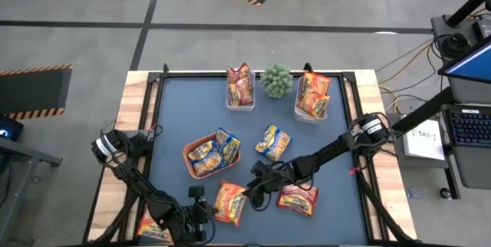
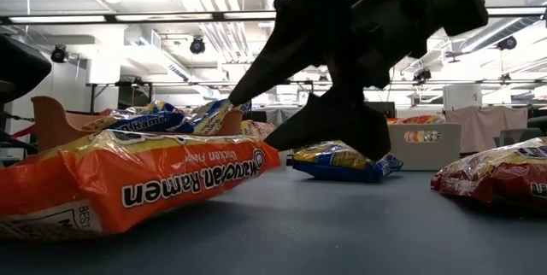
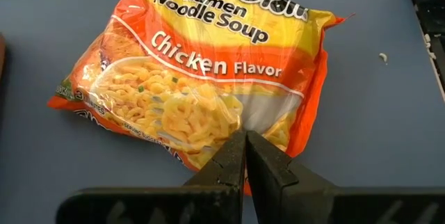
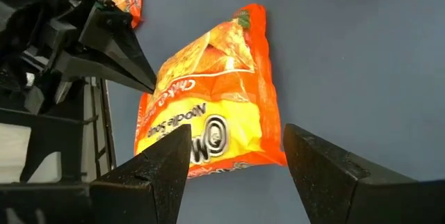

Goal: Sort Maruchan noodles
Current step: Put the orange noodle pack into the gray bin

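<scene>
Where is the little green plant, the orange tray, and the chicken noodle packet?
green plant [image 1: 276, 80], high view, middle of its leafy top.
orange tray [image 1: 189, 152], high view, its left rim.
chicken noodle packet [image 3: 201, 64], left wrist view, on the printed front by the flavor name.

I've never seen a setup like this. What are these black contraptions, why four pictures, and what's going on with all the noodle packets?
The black things are two robot arms working at a dark table; each ends in a two-finger gripper. One picture looks straight down, one looks level across the tabletop, and two come from cameras on the arms' wrists.

Ramen packets lie about: some in an orange tray, some in two clear tubs at the far edge beside a small green plant, others loose.

Both arms meet at one orange chicken packet. The left gripper is shut, its tips touching the packet's edge. The right gripper is open, hovering above it. Neither has lifted anything.
</scene>
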Available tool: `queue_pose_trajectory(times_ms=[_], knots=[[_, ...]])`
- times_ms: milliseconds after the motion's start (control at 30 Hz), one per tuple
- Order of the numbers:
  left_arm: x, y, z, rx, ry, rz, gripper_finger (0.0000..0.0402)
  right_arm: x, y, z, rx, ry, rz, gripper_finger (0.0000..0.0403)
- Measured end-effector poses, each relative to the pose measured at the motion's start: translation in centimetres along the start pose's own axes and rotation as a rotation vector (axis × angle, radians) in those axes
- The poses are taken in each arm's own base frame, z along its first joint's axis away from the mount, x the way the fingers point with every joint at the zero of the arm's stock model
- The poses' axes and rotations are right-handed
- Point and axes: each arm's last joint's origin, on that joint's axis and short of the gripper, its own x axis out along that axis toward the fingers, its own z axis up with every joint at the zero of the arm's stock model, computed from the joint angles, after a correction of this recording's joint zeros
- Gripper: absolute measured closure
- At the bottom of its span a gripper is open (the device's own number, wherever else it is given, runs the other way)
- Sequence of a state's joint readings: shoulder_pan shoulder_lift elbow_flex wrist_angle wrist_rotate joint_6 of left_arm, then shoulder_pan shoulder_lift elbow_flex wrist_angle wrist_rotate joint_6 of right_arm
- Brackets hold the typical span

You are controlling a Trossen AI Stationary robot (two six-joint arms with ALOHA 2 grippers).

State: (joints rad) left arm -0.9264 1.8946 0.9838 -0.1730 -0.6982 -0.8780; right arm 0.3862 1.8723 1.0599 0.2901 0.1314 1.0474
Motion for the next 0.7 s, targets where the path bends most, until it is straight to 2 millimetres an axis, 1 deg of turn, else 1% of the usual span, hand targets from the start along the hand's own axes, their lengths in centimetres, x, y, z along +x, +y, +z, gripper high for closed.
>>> queue_pose_trajectory(times_ms=[100,200,233,300,400,567,700], knots=[[0.1,0.1,-0.2,-0.009,-0.01,-0.007,0.0402,1.1,-0.8,-0.7,0.01,0.011,-0.009,0.0186],[0.2,0.2,-0.4,-0.024,-0.022,-0.016,0.0401,2.6,-1.4,-1.4,0.004,0.016,0.062,0.0186],[0.3,0.2,-0.5,-0.029,-0.023,-0.024,0.0402,3.0,-1.2,-1.4,0.003,0.01,0.113,0.0186],[0.4,0.4,-0.7,-0.041,-0.027,-0.035,0.0401,3.7,-1.4,-1.5,0.001,0.012,0.157,0.0186],[0.5,0.5,-1.0,-0.055,-0.033,-0.052,0.0401,4.0,-1.2,-1.3,-0.007,0.014,0.188,0.0186],[0.5,0.5,-1.0,-0.052,-0.034,-0.052,0.0402,3.7,-0.7,-1.0,-0.051,0.014,0.212,0.0186],[0.5,0.5,-1.0,-0.048,-0.034,-0.052,0.0402,3.7,-0.6,-0.7,-0.054,0.011,0.217,0.02]])
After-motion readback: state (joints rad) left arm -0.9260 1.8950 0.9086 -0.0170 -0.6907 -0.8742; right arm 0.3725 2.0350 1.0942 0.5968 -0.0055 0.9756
